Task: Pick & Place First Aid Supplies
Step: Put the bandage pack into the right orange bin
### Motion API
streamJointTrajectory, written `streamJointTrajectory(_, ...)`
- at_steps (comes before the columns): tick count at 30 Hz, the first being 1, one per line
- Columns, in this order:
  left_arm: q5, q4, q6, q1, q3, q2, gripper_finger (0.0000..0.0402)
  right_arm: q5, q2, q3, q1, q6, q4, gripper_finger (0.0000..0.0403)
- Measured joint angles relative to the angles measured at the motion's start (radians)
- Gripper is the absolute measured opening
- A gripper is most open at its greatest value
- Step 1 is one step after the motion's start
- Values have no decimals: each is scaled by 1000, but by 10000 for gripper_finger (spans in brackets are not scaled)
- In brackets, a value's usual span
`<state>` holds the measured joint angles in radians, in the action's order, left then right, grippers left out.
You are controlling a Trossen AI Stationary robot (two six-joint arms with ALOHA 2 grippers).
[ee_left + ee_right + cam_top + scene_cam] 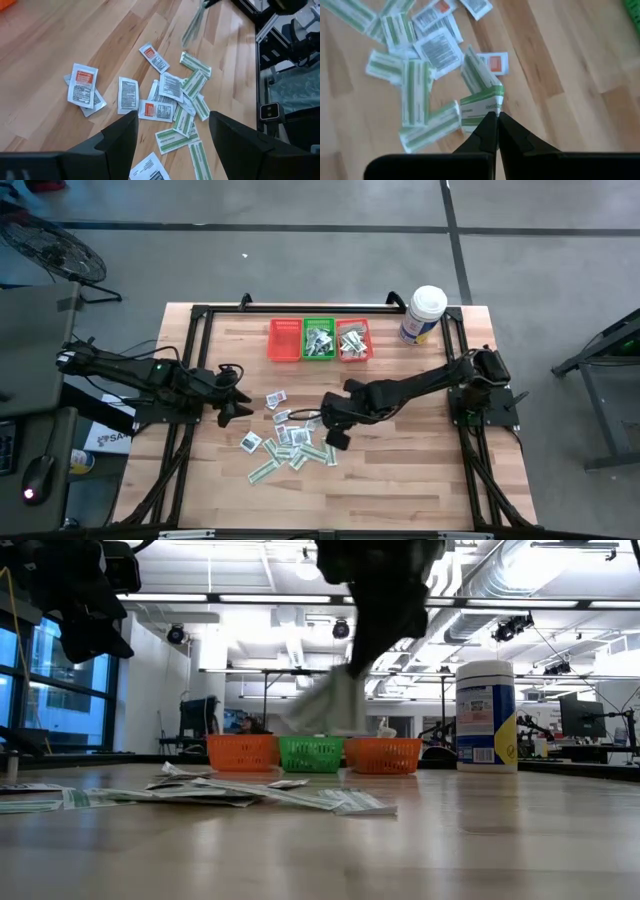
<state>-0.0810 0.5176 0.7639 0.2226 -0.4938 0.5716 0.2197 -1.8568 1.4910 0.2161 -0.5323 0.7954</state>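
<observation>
A heap of first aid packets (285,442) lies near the front of the wooden table (400,480), low and left of centre in the high view. Just right of it the right gripper (496,116) is pinched tight on a green-and-white strip (481,104), lifted above the heap. At mid-left, the left gripper (172,131) hangs beside the heap, fingers partly open and empty. Farther back stand a red basket (285,340), green basket (319,339) and second red basket (354,340). A white tub (423,315) stands at upper right.
</observation>
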Motion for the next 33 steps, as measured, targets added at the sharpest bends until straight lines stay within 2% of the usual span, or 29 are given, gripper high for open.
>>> streamJointTrajectory(2,0,1,0,0,0,0,240,-45,0,0,-7,45,2,0)
streamJointTrajectory(6,-5,0,0,0,0,0,240,-48,0,0,-14,49,-34,0)
streamJointTrajectory(8,-6,1,0,0,0,0,240,-143,-4,1,-23,74,-94,0)
streamJointTrajectory(12,-7,1,0,0,0,0,240,-223,-21,-6,-32,62,-119,0)
streamJointTrajectory(16,-7,0,0,0,0,0,240,-347,-53,-65,-33,37,-237,0)
streamJointTrajectory(23,-7,-4,4,0,0,0,240,-435,-62,-209,-32,-84,-555,0)
streamJointTrajectory(28,1,-74,0,0,-1,2,240,-418,-62,-289,-26,-144,-720,0)
streamJointTrajectory(33,37,-133,-35,0,-2,32,240,-357,-62,-304,-24,-166,-745,0)
